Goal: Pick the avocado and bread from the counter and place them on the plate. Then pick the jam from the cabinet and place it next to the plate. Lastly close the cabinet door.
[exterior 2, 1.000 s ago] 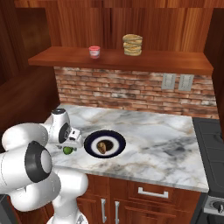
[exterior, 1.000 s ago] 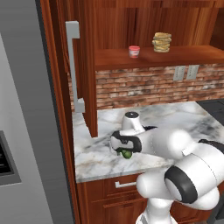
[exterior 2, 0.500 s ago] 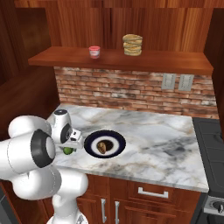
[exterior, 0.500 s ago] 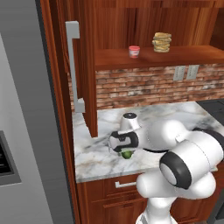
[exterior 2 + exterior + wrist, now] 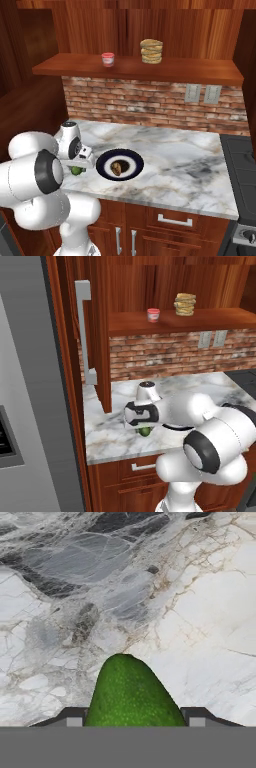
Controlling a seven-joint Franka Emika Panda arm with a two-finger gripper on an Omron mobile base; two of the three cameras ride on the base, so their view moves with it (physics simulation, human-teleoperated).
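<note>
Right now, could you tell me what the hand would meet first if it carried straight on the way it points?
The avocado, already between the hand's fingertips; past it lies the marble counter, though how near is unclear.

Claw [image 5: 144, 428] low over avocado [image 5: 145, 431], counter [image 5: 107, 437].

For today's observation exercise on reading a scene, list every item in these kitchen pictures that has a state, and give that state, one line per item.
gripper: closed on the avocado, low over the counter
avocado: between the fingertips, beside the plate
bread: lying on the plate
plate: on the counter, holding the bread
jam: upright on the cabinet shelf
cabinet door: open
counter: carries the plate
</note>
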